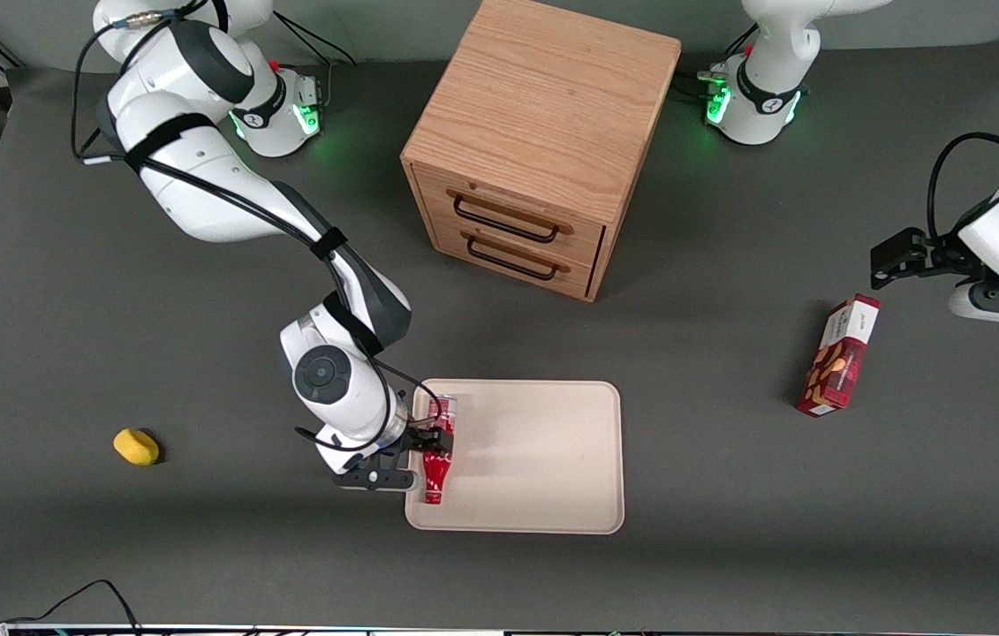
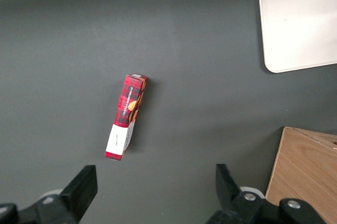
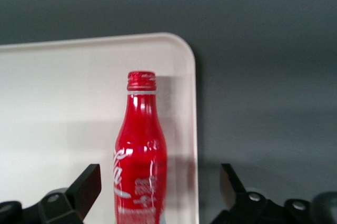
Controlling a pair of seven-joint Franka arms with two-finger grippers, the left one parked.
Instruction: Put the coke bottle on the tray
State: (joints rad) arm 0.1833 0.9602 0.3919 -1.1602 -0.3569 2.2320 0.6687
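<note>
The coke bottle (image 1: 439, 452) is slim and red with white script. It lies flat on the beige tray (image 1: 534, 459), along the tray's edge toward the working arm's end, with its neck pointing toward the front camera. My right gripper (image 1: 418, 446) hangs just over the bottle's body. In the right wrist view the gripper (image 3: 158, 187) is open. Its two black fingers stand apart on either side of the bottle (image 3: 140, 150) without touching it. The bottle rests beside the rim of the tray (image 3: 63, 103).
A wooden two-drawer cabinet (image 1: 534, 141) stands farther from the front camera than the tray. A red snack box (image 1: 839, 358) lies toward the parked arm's end and also shows in the left wrist view (image 2: 126, 124). A small yellow object (image 1: 136, 446) lies toward the working arm's end.
</note>
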